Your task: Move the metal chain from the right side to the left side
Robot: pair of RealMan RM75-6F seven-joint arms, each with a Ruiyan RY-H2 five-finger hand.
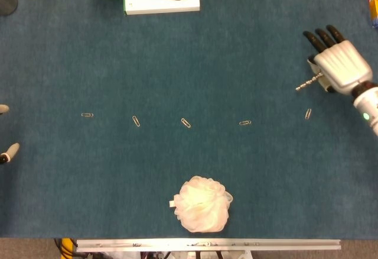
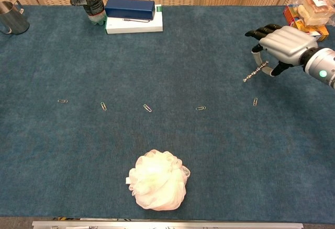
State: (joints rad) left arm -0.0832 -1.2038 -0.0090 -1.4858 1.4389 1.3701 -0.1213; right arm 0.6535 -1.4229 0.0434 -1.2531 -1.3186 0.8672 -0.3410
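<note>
Near the tabletop's (image 1: 248,46) right edge, your right hand (image 1: 339,62) holds the metal chain (image 1: 309,82), a short, thin, beaded silver length poking out leftward from under the palm, low over the blue cloth. Your left hand (image 1: 6,152) barely shows at the left edge; you cannot tell its state. Between them lie a row of paper clips (image 1: 186,122) and a white bath pouf (image 1: 203,204) near the front edge.

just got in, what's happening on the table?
The right hand holds a short metal chain at the far right of the blue table, one end sticking out toward the middle. A row of paper clips lies across the middle, a white pouf nearer the front. Little of the left hand shows, at the left edge.
</note>
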